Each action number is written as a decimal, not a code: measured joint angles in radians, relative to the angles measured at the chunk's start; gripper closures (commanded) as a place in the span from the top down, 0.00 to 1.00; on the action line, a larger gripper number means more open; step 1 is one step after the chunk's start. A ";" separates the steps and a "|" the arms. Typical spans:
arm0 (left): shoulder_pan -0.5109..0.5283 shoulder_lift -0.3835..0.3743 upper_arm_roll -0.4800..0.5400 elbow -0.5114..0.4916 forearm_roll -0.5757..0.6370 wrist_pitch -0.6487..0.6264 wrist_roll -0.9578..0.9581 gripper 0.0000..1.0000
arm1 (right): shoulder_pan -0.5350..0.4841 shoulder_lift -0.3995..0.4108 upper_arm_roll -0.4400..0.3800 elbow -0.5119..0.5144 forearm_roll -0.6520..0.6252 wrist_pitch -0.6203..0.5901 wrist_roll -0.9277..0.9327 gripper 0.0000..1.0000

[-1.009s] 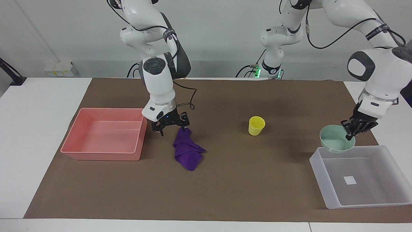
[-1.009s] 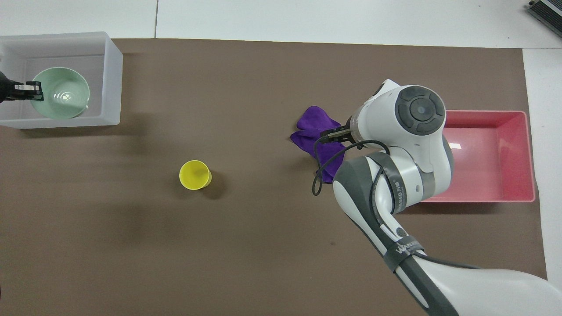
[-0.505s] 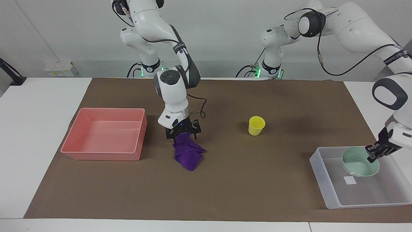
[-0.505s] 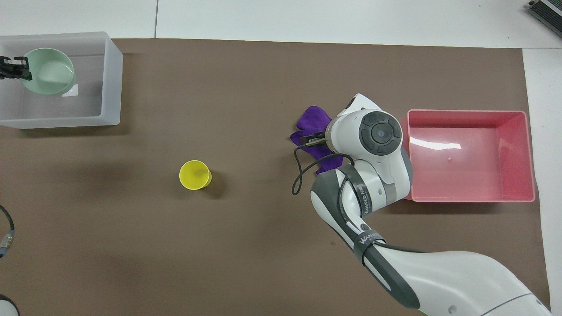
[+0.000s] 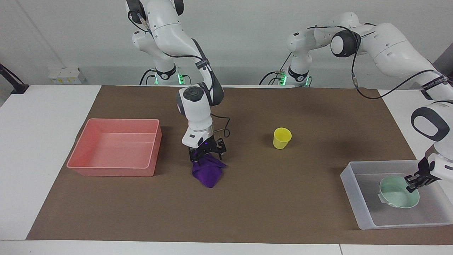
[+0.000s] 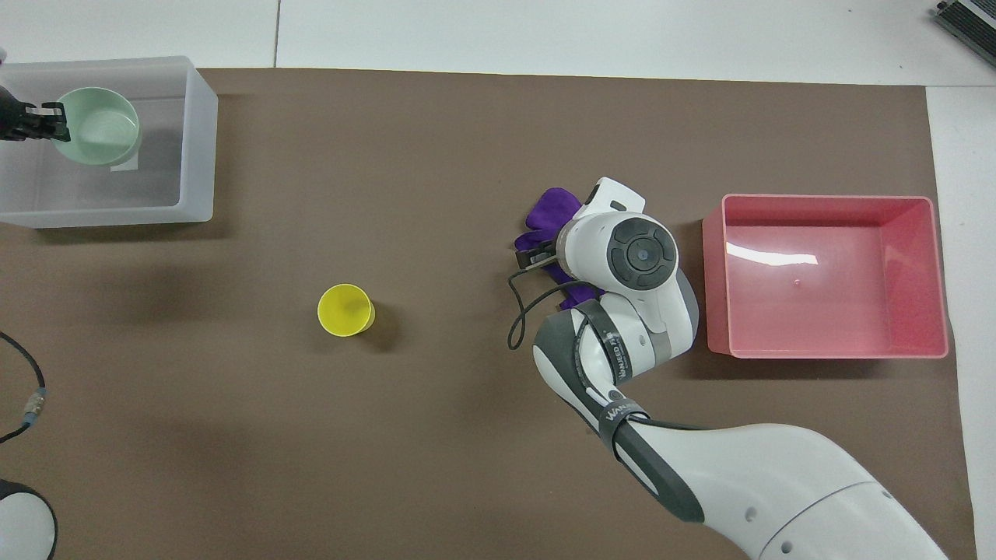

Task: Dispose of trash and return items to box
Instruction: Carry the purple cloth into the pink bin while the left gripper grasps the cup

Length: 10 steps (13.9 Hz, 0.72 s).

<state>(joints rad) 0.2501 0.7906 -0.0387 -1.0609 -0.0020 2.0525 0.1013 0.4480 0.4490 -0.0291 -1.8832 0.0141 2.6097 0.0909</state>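
Where the brown paper mat (image 5: 247, 198) covers the white bench (image 5: 42, 141), a soft purple cloth (image 5: 208, 173) lies crumpled in loose folds, beside the pink tray (image 5: 113, 168) and toward the left arm's end of the bench from it. That tray is an opaque, smooth-walled rectangle with rounded corners, and its floor shows only a glare streak. The right hand (image 5: 206, 153) is down on the edge of the cloth nearest the robots, its fingers spread wide and pressed into the fabric — from overhead the arm's wrist covers most of the contact, so only purple lobes (image 6: 556, 210) show past it.

A small bright yellow cup (image 5: 282, 138) of plain plastic stands upright and open-mouthed on the mat, well apart from the cloth, toward the left arm's end from it and a little nearer to the robots.

The box (image 5: 357, 198) — a translucent whitish tub with straight walls — sits at the left arm's end of the mat. Inside it is the shallow, round mint-green bowl (image 5: 398, 193), glossy and tilted, partly covering a white sticker (image 6: 124, 163) on the floor of the box. The left hand (image 5: 414, 181) reaches into the box and is clamped on the bowl's rim, fingertips drawn tight together.
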 measured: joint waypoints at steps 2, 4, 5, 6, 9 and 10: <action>0.000 0.016 0.000 -0.024 -0.022 0.041 0.000 0.00 | -0.002 0.003 -0.005 0.000 0.000 0.001 -0.039 0.66; 0.006 0.022 0.000 -0.059 -0.034 0.104 0.000 0.00 | -0.005 0.003 -0.006 -0.001 0.000 0.001 -0.051 0.19; 0.012 0.022 0.001 -0.081 -0.035 0.131 0.000 0.00 | -0.005 0.003 -0.006 -0.001 0.000 0.001 -0.053 0.01; 0.016 0.021 0.000 -0.102 -0.037 0.155 0.000 0.00 | -0.006 0.003 -0.006 -0.002 0.000 0.001 -0.053 0.00; 0.020 0.004 -0.001 -0.132 -0.045 0.177 0.004 0.29 | -0.007 0.003 -0.007 -0.002 0.000 0.001 -0.046 0.00; 0.020 -0.002 -0.001 -0.137 -0.045 0.177 0.005 0.55 | -0.006 0.003 -0.007 0.000 0.000 -0.002 -0.028 0.00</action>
<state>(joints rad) 0.2700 0.7889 -0.0398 -1.1979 -0.0473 2.2299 0.1060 0.4415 0.4518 -0.0357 -1.8836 0.0141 2.6078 0.0630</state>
